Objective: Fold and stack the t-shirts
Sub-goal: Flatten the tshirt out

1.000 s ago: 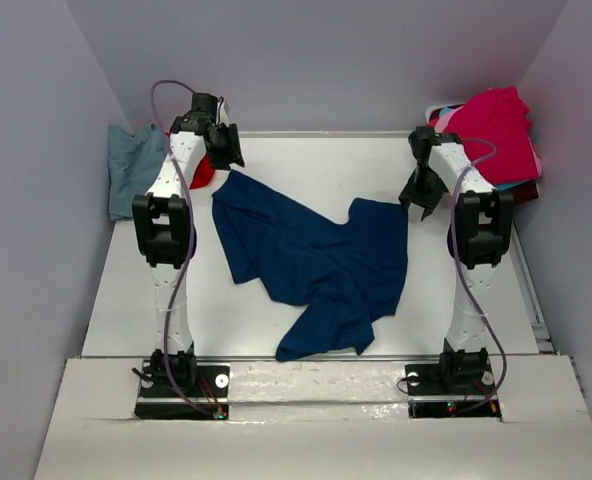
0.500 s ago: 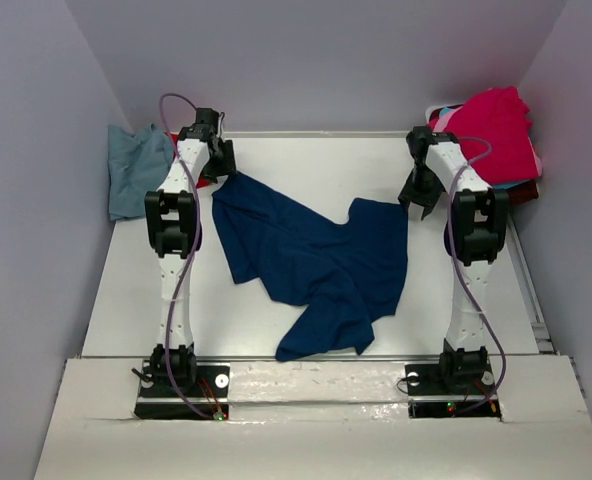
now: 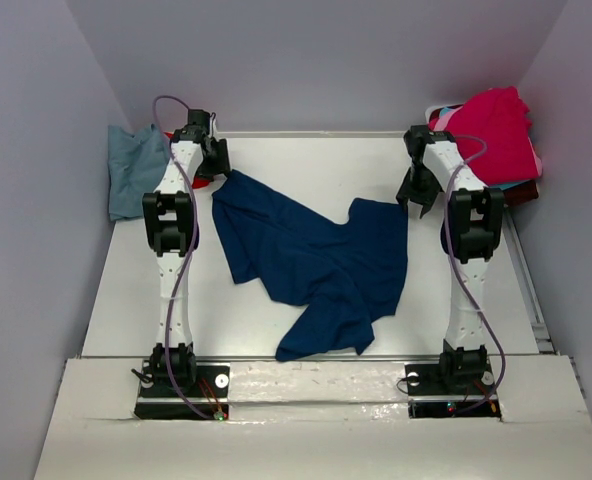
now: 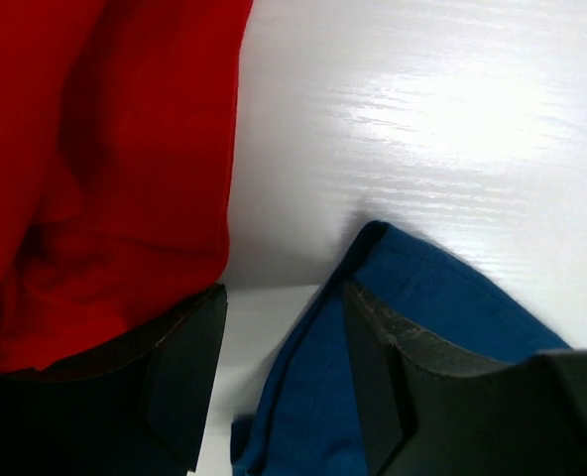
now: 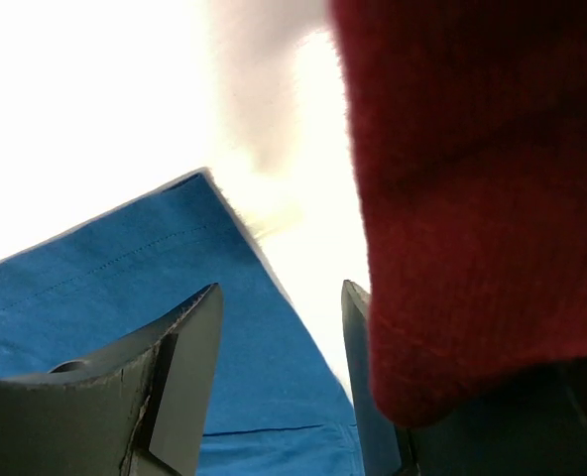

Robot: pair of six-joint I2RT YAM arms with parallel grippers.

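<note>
the navy tee (image 3: 316,262) lies crumpled in the middle of the desk (image 3: 306,160). our left gripper (image 4: 282,332) hangs with fingers apart over its far left corner, beside a red tee (image 4: 105,149). our right gripper (image 5: 274,337), also apart, sits over the far right corner, perhaps touching cloth.

Fixed high above and behind both arm bases, facing down and forward, taking in the surface (image 3: 306,160) and the navy t-shirt (image 3: 316,260). On the left wrist, very close, looking past the left jaws at that shirt's far-left corner beside a red t-shirt (image 4: 105,149). On the right wrist, equally close, past the right jaws at the far-right corner beside dark red cloth (image 5: 472,198). Shared with overhead: both corners.
</note>
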